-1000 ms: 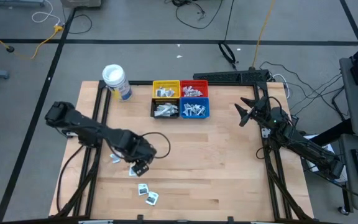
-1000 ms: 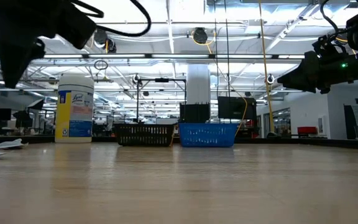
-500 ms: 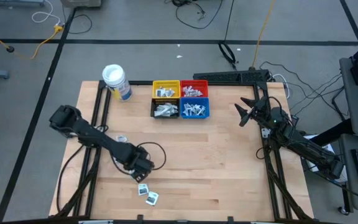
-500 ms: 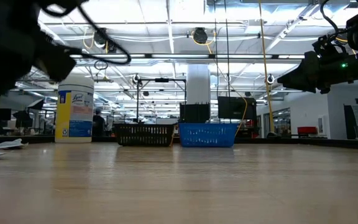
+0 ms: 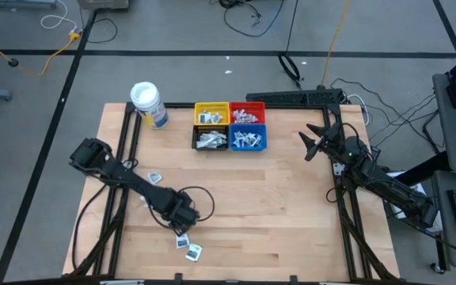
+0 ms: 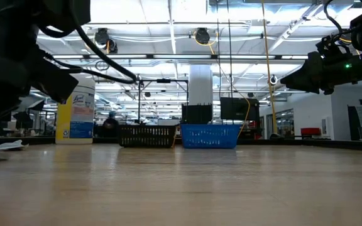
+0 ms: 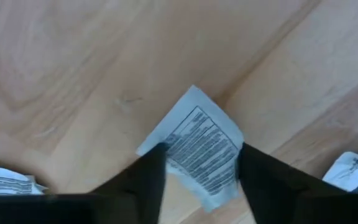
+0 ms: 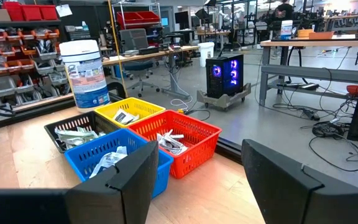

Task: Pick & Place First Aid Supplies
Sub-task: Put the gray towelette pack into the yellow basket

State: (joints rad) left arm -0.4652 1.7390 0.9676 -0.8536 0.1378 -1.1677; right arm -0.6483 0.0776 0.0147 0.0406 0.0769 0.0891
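Several first aid supplies, small white packets, lie on the wooden table near its front left. One packet [image 7: 199, 149] with printed text lies flat between the fingers of my left gripper [image 5: 183, 221], which points straight down and is open; in the high view the gripper hides it. More packets lie close by [image 5: 182, 240] [image 5: 193, 252] [image 5: 154, 177]. Yellow [image 5: 211, 115], red [image 5: 247, 113], black [image 5: 210, 140] and blue [image 5: 248, 140] bins at the far middle hold other packets. My right gripper [image 5: 311, 146] waits open at the right, holding nothing. My left gripper comes from above with one finger [image 7: 146, 180] at one edge of the packet [image 7: 166, 148] and the other finger [image 7: 260, 180] at the opposite edge [image 7: 236, 155]. Whether the fingers touch it, I cannot tell. The packet lies flat on the table.
A white-lidded round jar [image 5: 147, 104] stands at the far left beside the bins. Dark frame rails [image 5: 125, 150] run along the table's left and right sides. Bare wood [image 5: 275, 206] stretches between the two arms.
My left gripper has come down toward the table and a little toward the near edge, ending over the packet close above the wood. The right arm has kept still.
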